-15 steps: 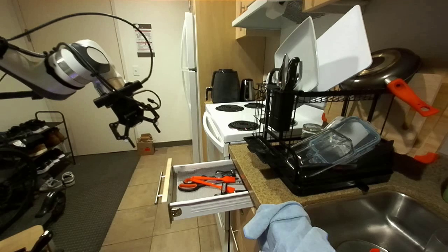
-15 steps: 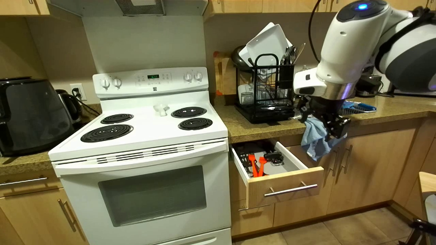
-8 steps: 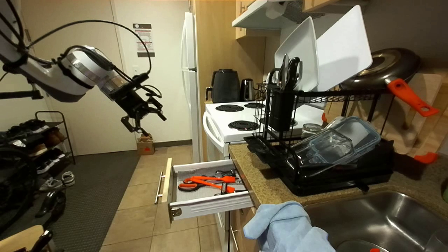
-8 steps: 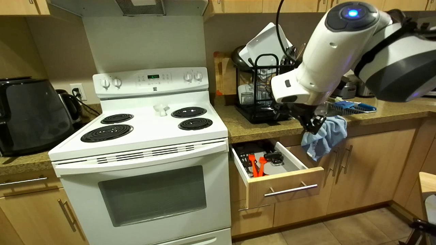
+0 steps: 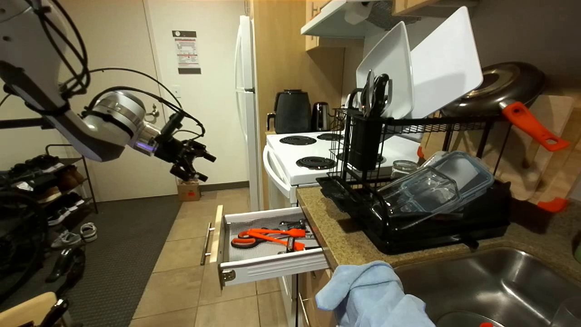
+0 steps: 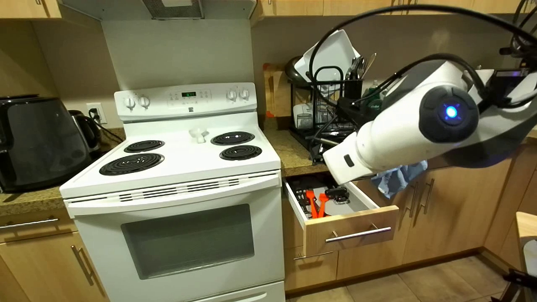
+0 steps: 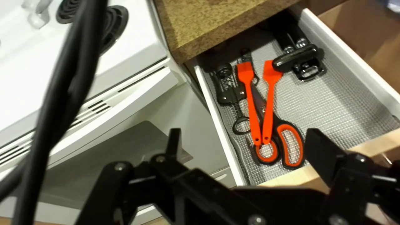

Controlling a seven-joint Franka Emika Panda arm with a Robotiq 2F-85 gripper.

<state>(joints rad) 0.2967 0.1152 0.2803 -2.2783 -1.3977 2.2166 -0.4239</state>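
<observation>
My black gripper (image 7: 244, 137) is open with nothing between its fingers, held in the air above the pulled-out drawer (image 7: 347, 47). In an exterior view the gripper (image 5: 207, 167) hangs higher than the drawer front and is apart from everything. Two orange silicone brushes or spatulas (image 7: 251, 109) lie side by side in the drawer. Beneath their handle ends are scissors (image 7: 292, 145) with black and orange handles. A dark corkscrew-like tool (image 7: 229, 93) lies along the drawer's stove side. A black-handled tool (image 7: 297, 59) sits deeper inside. In the remaining exterior view the arm hides most of the gripper.
A white stove (image 6: 188, 167) stands beside the drawer. On the granite counter (image 5: 327, 227) a black dish rack (image 5: 363, 181) holds white plates, a pan and glass containers. A blue cloth (image 5: 372, 295) drapes over the sink (image 5: 499, 281) edge. Cables loop along the arm.
The arm has swung and bent. In an exterior view the gripper has shifted right and turned from pointing down towards pointing sideways, still open. The drawer and its contents have not moved.
</observation>
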